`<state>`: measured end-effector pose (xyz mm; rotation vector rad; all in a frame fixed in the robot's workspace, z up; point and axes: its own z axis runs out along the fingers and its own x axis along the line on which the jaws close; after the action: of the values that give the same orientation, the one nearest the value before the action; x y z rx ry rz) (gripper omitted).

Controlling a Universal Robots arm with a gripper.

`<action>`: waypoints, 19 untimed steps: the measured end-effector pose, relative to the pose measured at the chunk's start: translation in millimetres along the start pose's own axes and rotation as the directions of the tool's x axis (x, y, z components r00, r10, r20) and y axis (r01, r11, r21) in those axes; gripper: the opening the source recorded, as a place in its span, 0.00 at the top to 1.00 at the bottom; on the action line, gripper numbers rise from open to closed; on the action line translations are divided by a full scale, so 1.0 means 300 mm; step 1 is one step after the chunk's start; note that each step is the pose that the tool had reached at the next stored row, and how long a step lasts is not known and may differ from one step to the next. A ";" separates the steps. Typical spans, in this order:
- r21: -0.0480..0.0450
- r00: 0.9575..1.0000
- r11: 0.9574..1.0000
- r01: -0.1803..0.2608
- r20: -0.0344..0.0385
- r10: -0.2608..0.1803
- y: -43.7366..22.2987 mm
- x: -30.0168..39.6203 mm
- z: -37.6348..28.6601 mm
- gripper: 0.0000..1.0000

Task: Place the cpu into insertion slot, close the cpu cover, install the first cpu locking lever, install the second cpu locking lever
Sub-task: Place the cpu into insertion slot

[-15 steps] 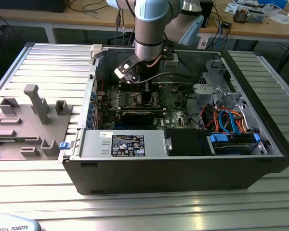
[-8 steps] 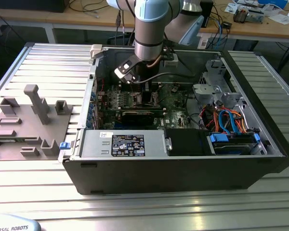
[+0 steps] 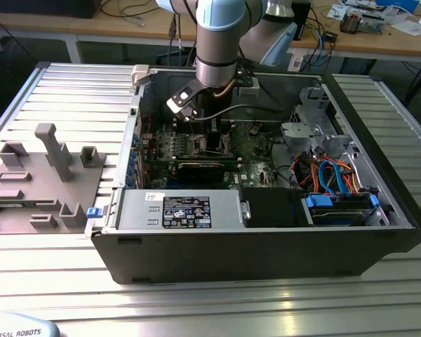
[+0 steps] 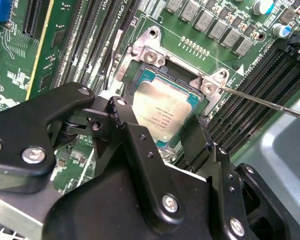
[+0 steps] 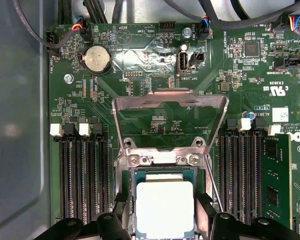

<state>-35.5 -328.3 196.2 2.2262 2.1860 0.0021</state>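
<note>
**Over the socket, cover raised**

In the upper middle of the exterior view I reach down into the open computer case (image 3: 266, 246). My gripper (image 4: 159, 125) straddles the cpu (image 5: 165, 207), which lies square within the insertion slot (image 4: 146, 76). My jaws are not pinching it but standing loose beside it. The cpu cover (image 5: 140, 102) stands swung open beyond the slot, which I judge keeps the recess clear for the chip.
</note>
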 end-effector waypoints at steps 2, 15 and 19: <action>0.000 1.000 1.000 0.000 0.001 0.000 0.000 0.000 -0.006 0.38; 0.000 1.000 1.000 0.000 0.007 0.000 0.001 -0.001 -0.065 0.38; 0.000 1.000 1.000 0.000 0.009 0.000 0.001 -0.001 -0.076 0.53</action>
<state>-35.5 -328.4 218.9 2.2217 2.1819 -0.0077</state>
